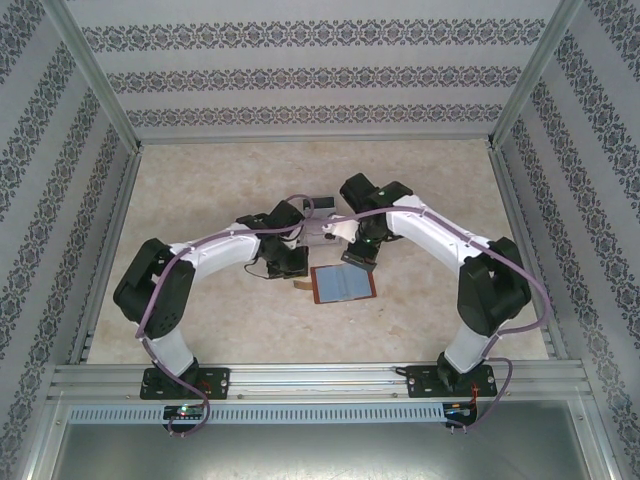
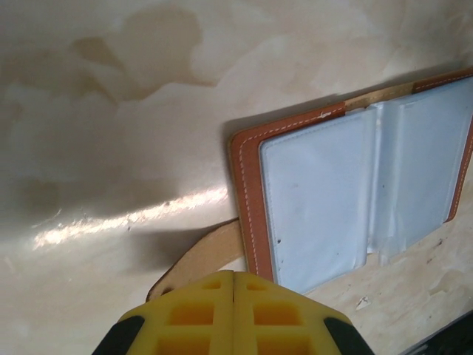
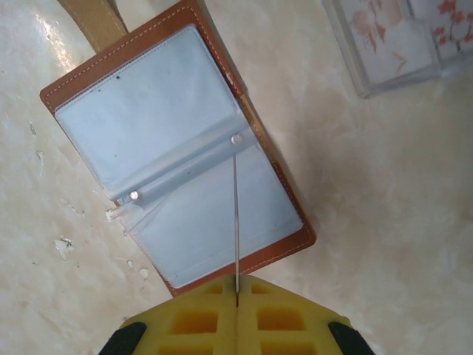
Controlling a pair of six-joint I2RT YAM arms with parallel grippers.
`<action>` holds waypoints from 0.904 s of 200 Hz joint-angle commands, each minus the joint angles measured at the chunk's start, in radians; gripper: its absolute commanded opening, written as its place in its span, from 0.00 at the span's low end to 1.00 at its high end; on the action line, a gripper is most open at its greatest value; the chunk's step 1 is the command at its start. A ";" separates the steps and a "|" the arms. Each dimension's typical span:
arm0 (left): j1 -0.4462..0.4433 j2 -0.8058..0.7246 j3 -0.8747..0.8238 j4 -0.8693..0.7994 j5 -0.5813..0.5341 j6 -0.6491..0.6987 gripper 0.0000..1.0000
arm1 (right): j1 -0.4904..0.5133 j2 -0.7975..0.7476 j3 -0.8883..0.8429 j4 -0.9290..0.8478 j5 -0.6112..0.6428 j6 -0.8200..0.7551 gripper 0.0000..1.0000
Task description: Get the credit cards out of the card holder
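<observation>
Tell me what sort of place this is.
Probably a lab robot test cell: silver aluminium extrusion frame, floral-striped patterned wall panels, two white-and-black robot arms over a beige marbled tabletop.

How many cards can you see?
3. One card is pinched edge-on in the right gripper, above the open wallet. A pink-marked card and a second card beside it lie in the clear tray. More may hide underneath.

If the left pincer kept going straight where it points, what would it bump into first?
Probably the tan strap tab of the card holder, just ahead of the shut left pincer; depth is hard to judge.
</observation>
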 commanded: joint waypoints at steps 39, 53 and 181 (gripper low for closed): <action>0.019 -0.090 -0.112 0.051 -0.008 -0.073 0.04 | 0.006 0.135 0.215 -0.091 0.028 -0.172 0.00; 0.021 -0.106 -0.130 0.045 -0.024 -0.082 0.06 | 0.005 0.177 0.285 -0.115 0.028 -0.195 0.00; 0.066 -0.199 -0.191 -0.013 -0.072 -0.097 0.29 | -0.032 0.556 0.931 -0.322 0.045 -0.357 0.00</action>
